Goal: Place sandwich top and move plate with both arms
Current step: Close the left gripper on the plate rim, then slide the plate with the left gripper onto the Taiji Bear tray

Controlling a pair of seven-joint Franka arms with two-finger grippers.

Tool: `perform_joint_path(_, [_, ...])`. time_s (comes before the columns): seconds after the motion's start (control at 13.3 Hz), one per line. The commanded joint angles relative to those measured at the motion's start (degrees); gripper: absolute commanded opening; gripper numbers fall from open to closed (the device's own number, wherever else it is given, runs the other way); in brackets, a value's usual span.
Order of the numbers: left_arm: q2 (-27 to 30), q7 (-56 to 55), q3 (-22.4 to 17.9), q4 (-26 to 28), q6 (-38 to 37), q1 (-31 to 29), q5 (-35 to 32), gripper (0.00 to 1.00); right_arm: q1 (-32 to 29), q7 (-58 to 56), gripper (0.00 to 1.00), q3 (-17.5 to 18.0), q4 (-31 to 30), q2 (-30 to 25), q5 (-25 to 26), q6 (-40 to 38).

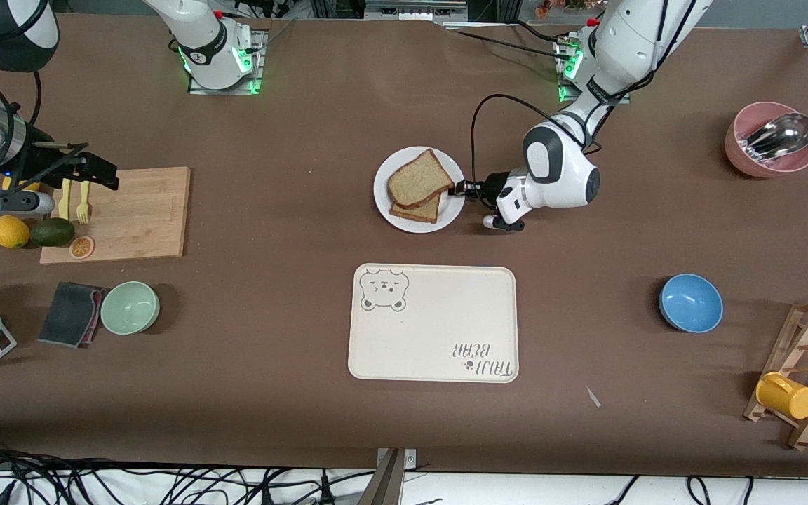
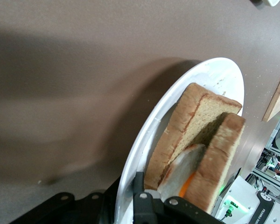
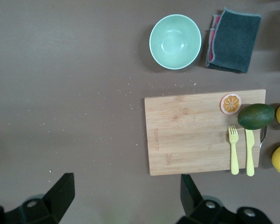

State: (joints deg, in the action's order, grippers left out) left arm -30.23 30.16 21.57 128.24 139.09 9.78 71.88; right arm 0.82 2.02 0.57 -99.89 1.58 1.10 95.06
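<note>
The white plate (image 1: pixel 388 203) lies mid-table, farther from the front camera than the cream tray. On it the plain sandwich top (image 1: pixel 418 179) lies askew on a lower slice (image 1: pixel 419 210). In the left wrist view the sandwich top (image 2: pixel 224 158) covers a fried egg (image 2: pixel 184 170) on the lower slice (image 2: pixel 196 116). My left gripper (image 1: pixel 457 189) is shut on the plate's rim (image 2: pixel 144 140) at the left arm's side, one finger (image 2: pixel 140 189) above the rim and the other under it. My right gripper (image 1: pixel 99 172) is open and empty, held up by the cutting board (image 3: pixel 200 130).
The bear tray (image 1: pixel 433 322) lies nearer the camera than the plate. A blue bowl (image 1: pixel 690 302) and a pink bowl with a ladle (image 1: pixel 770 139) are toward the left arm's end. A green bowl (image 1: pixel 130 307), a cloth (image 1: pixel 71 313), fruit and cutlery are by the cutting board (image 1: pixel 137 210).
</note>
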Motion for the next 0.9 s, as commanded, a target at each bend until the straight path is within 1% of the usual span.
perform_joint_path(0.0, [-0.97, 1.39, -0.74, -0.28, 1.44, 0.68, 2.3, 0.0, -0.03, 0.35, 1.0, 0.22, 0.22, -0.26, 0.74, 0.99])
perform_joint_path(0.15, [-0.28, 1.92, -0.74, -0.54, 1.44, 0.15, 2.48, 0.0, -0.03, -0.35, 1.0, 0.22, 0.22, -0.26, 0.48, 2.67])
perform_joint_path(0.23, [0.25, 4.27, -0.83, -0.97, 1.44, -0.2, 3.18, 0.0, -0.03, -0.27, 1.0, 0.22, 0.22, -0.18, 0.91, 2.76])
perform_joint_path(0.38, [0.61, 10.15, -0.92, -0.98, 1.27, -0.81, 8.17, 0.0, 0.32, -0.35, 1.0, 0.4, 0.39, 0.52, 1.97, 2.85])
perform_joint_path(0.45, [0.7, 11.92, -0.92, -0.98, 1.27, -0.81, 9.85, 0.0, 0.76, -0.36, 1.0, 0.31, 1.7, 1.14, 2.06, 2.68])
perform_joint_path(0.53, [1.04, 12.38, -0.92, -0.98, 1.18, -0.9, 10.73, 0.0, 0.76, -0.44, 1.0, 0.31, 2.15, 1.75, 2.06, 2.59])
perform_joint_path(0.68, [2.89, 11.94, -0.83, -1.07, 0.57, -1.52, 12.49, 0.0, 0.41, -0.36, 1.0, 0.13, 1.45, 1.49, 2.23, 3.81])
perform_joint_path(0.83, [3.42, 11.59, -0.83, -1.41, -0.13, -1.87, 14.68, 0.0, 0.41, -0.36, 1.0, 0.04, 1.45, 1.14, 2.58, 3.64])
